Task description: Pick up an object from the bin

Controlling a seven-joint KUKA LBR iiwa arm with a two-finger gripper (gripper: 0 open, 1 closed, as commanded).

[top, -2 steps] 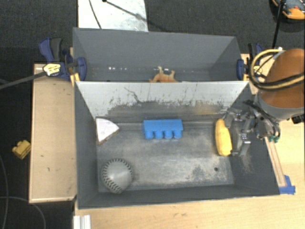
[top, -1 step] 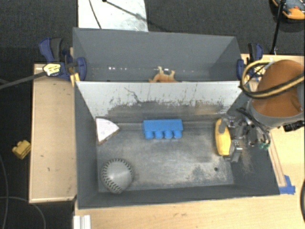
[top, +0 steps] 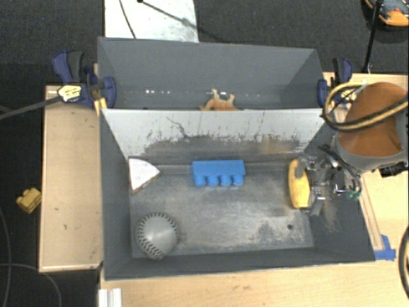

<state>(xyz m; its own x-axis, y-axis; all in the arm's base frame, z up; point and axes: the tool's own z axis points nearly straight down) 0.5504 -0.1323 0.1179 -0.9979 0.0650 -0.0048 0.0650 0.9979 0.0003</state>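
The gripper [top: 314, 194] is low at the right end of the bin [top: 255, 219], down near the floor where it meets the sloping right wall. It hangs below the arm's rounded orange cover [top: 374, 126], with yellow and black cables [top: 339, 104] looped over the cover's top. How far open the gripper is cannot be told, because its metal parts run together with the grey of the wall behind. Nor can it be told whether it has hold of anything. Just beside it on the left, close enough that touching or apart cannot be settled, lies a yellow thing [top: 296, 185], longish and rounded like a small banana. Its long axis runs from the far side of the bin toward the near side, roughly in line with the right wall. One end points at the foot of the back wall and the other toward the near wall. Further left, well apart from the gripper, a blue block [top: 218, 173] lies crosswise along the foot of the back wall, a row of rounded studs on its near edge. Beyond that, in the far left corner of the floor, is a white wedge [top: 142, 173] with its point turned right toward the block. A grey ball [top: 155, 235] with stitched seams sits in the near left corner. A small tan thing [top: 218, 100] rests up on the back wall, too small to tell its kind.
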